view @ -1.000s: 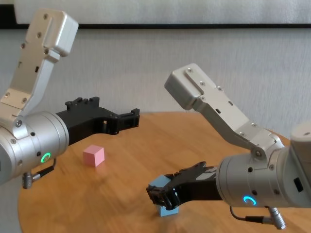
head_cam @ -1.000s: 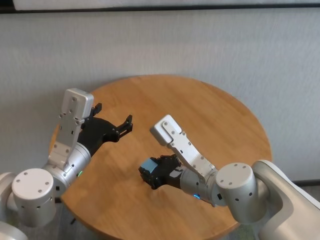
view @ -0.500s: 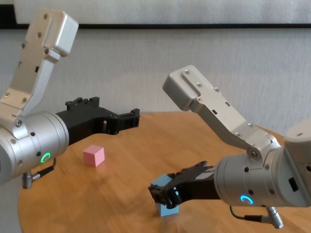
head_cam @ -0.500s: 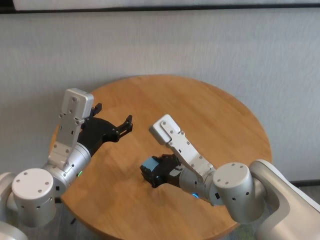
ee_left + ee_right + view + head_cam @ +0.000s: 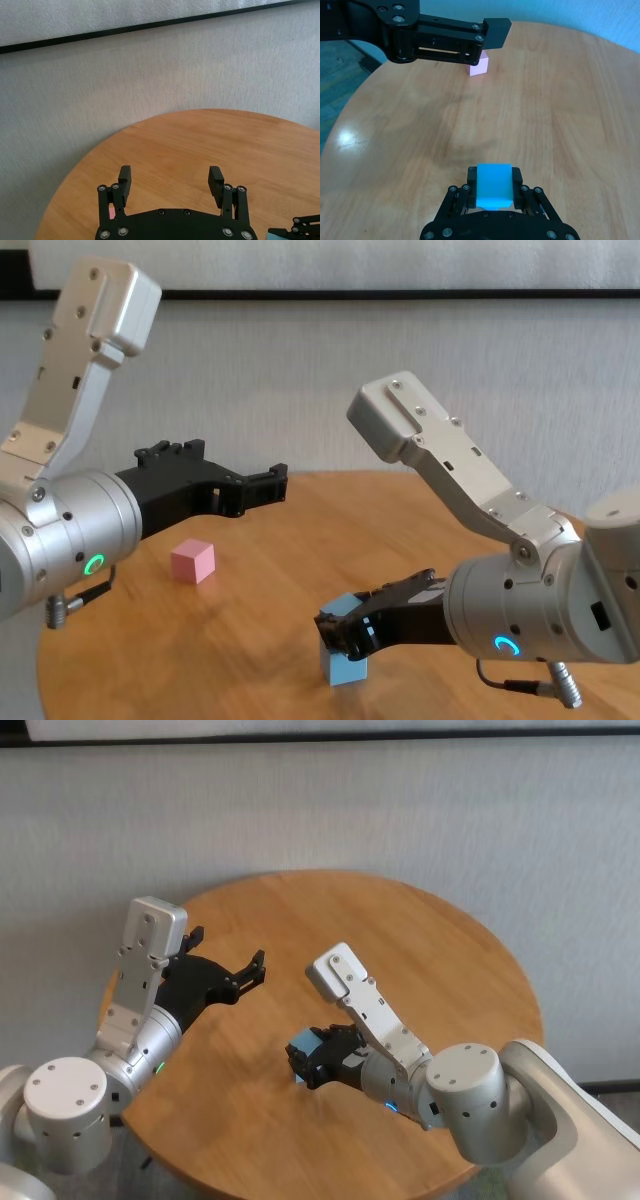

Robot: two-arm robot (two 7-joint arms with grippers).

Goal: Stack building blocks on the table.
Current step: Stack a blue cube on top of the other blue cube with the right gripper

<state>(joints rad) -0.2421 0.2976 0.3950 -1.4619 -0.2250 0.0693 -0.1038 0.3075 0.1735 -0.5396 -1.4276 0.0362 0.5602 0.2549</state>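
Observation:
My right gripper (image 5: 342, 622) is shut on a light blue block (image 5: 343, 606) and holds it directly over a second light blue block (image 5: 347, 668) that rests on the table (image 5: 260, 580). The two look flush; I cannot tell whether they touch. In the right wrist view the held block (image 5: 494, 186) sits between the fingers. The pink block (image 5: 192, 560) lies alone toward the left, under my left gripper (image 5: 225, 468), which hovers open and empty above the table. In the head view the held block (image 5: 303, 1046) shows, and the pink one is hidden behind the left arm.
The round wooden table (image 5: 430, 950) carries nothing else. A grey wall stands close behind it. My left arm's black fingers (image 5: 492, 27) reach over the pink block (image 5: 479, 64) in the right wrist view.
My right gripper has shifted slightly to the right with the light blue block, lining it up over the lower blue block. The left arm and the pink block have not moved.

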